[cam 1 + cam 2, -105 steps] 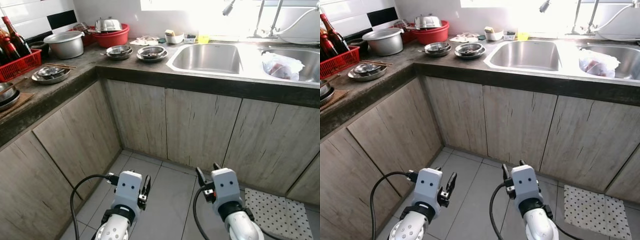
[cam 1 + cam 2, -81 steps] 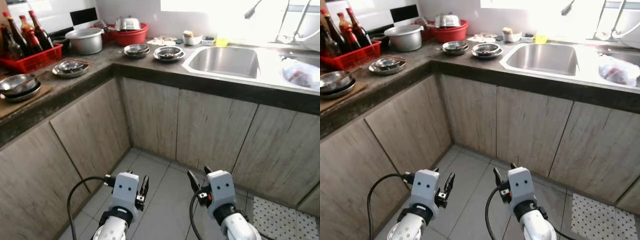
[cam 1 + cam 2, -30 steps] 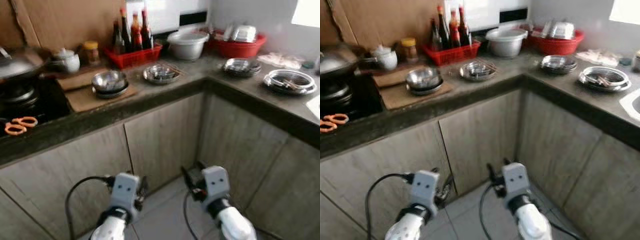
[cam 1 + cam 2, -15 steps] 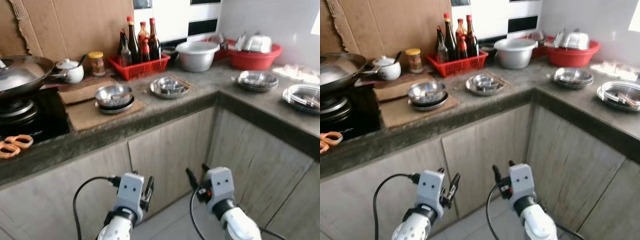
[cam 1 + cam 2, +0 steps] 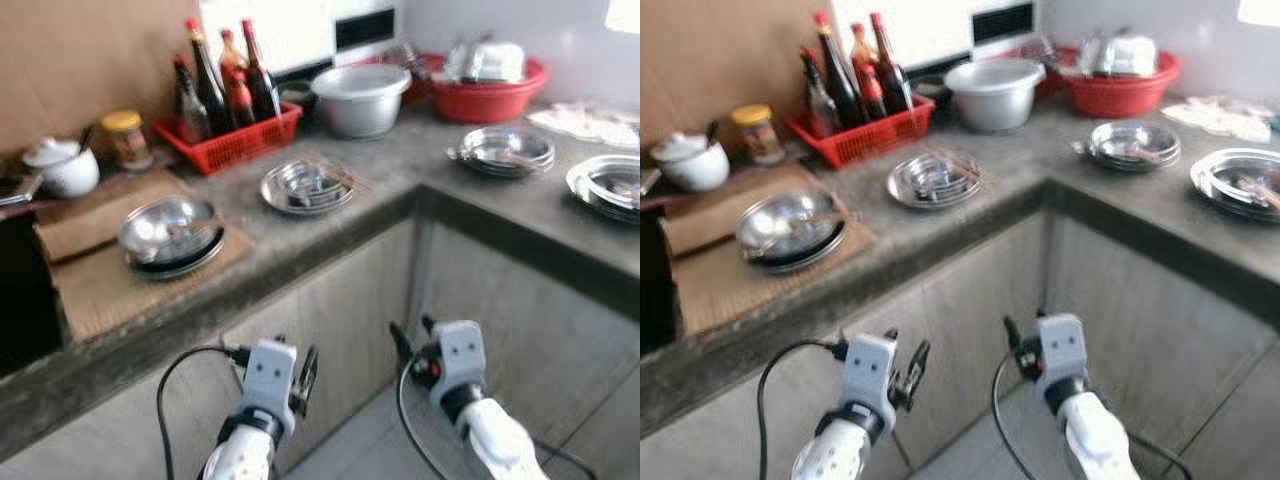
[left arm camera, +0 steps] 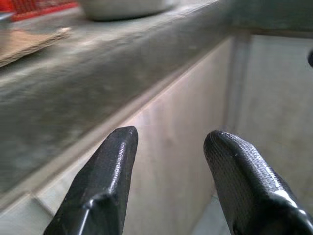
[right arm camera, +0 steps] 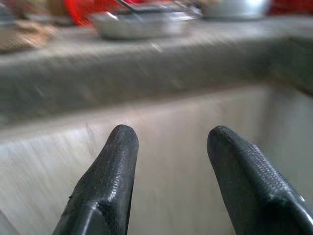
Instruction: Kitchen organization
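Note:
A dark L-shaped counter point(image 5: 372, 215) carries the kitchenware. A steel bowl point(image 5: 170, 230) sits on a brown mat point(image 5: 110, 290). A shallow steel dish point(image 5: 305, 187) with smaller pieces inside lies near the corner. Two more steel dishes point(image 5: 505, 148) point(image 5: 612, 186) rest on the right run. Both arms are held low before the cabinet doors point(image 5: 362, 300). My left gripper point(image 5: 305, 365) point(image 6: 168, 137) is open and holds nothing, pointing at the counter's underside. My right gripper point(image 5: 410, 332) point(image 7: 171, 134) is open too, with nothing in it, facing the counter edge.
At the back stand a red basket point(image 5: 240, 138) of dark bottles point(image 5: 205, 80), a big metal pot point(image 5: 362, 98) and a red basin point(image 5: 487, 85) with metal ware. A yellow-lidded jar point(image 5: 126, 138) and a white pot point(image 5: 62, 168) stand at left.
The whole picture has shifted and grown: the camera has moved closer to the counter corner, and the wok and stove mostly left the frame. Both grippers stay low and open.

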`<state>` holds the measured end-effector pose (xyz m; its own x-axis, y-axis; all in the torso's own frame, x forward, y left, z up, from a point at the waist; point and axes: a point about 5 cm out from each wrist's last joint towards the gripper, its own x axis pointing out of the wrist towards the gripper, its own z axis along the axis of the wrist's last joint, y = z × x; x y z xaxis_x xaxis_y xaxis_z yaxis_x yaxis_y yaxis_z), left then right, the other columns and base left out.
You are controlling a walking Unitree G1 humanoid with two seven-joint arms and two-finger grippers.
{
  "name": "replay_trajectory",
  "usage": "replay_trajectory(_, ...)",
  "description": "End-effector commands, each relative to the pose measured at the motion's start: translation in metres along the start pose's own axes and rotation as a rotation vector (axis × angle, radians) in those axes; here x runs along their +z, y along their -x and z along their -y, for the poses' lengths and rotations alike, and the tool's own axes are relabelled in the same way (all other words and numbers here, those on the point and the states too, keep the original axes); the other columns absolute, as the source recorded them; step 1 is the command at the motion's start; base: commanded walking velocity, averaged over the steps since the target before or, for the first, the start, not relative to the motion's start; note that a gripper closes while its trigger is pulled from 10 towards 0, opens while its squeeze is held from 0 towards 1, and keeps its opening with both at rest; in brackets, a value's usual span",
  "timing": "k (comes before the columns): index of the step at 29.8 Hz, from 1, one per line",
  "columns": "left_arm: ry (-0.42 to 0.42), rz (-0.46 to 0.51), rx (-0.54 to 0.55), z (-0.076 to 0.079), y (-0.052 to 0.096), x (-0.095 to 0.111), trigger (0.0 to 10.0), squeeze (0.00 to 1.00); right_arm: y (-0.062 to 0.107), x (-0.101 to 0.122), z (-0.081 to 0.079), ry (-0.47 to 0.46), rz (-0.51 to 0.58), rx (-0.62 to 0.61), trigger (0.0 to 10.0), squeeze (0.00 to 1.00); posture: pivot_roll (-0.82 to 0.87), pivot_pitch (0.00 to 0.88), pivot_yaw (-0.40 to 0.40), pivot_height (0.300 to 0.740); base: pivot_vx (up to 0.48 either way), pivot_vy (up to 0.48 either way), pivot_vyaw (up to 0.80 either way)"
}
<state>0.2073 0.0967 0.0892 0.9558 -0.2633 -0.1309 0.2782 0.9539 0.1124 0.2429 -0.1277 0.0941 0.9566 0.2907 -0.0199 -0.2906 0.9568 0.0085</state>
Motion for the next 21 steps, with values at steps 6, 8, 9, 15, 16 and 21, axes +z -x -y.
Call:
replay_trajectory(6,-0.018,-0.011,0.023,-0.0056,0.0035,-0.0012,10.0,0.00,0.0019,-0.0026,-0.0181,-0.021,-0.004,0.063,10.0,0.00,0.05,0.000,0.011,0.740,0.000,0.000,0.00)
replay_trajectory(8,-0.019,-0.013,0.024,-0.0058,0.0035,-0.0013,10.0,0.00,0.0019,-0.0031,-0.0184,-0.021,-0.006,0.066,10.0,0.00,0.05,0.000,0.011,0.740,0.000,0.000,0.00)
replay_trajectory(9,-0.019,-0.013,0.024,-0.0059,0.0035,-0.0013,10.0,0.00,0.0018,-0.0031,-0.0183,-0.021,-0.007,0.067,10.0,0.00,0.05,0.000,0.011,0.740,0.000,0.000,0.00)
replay_trajectory(15,-0.017,-0.016,0.030,-0.0068,0.0036,-0.0012,10.0,0.00,0.0025,-0.0053,-0.0169,0.004,-0.016,0.072,10.0,0.00,0.04,0.000,0.012,0.740,0.000,0.000,0.00)
replay_trajectory(16,-0.017,-0.016,0.031,-0.0068,0.0037,-0.0013,10.0,0.00,0.0028,-0.0055,-0.0172,0.002,-0.017,0.073,10.0,0.00,0.05,0.000,0.011,0.740,0.000,0.000,0.00)
replay_trajectory(21,-0.018,-0.016,0.035,-0.0073,0.0038,-0.0011,10.0,0.00,0.0037,-0.0045,-0.0193,0.010,-0.011,0.087,10.0,0.00,0.04,0.000,0.010,0.740,0.000,0.000,0.00)
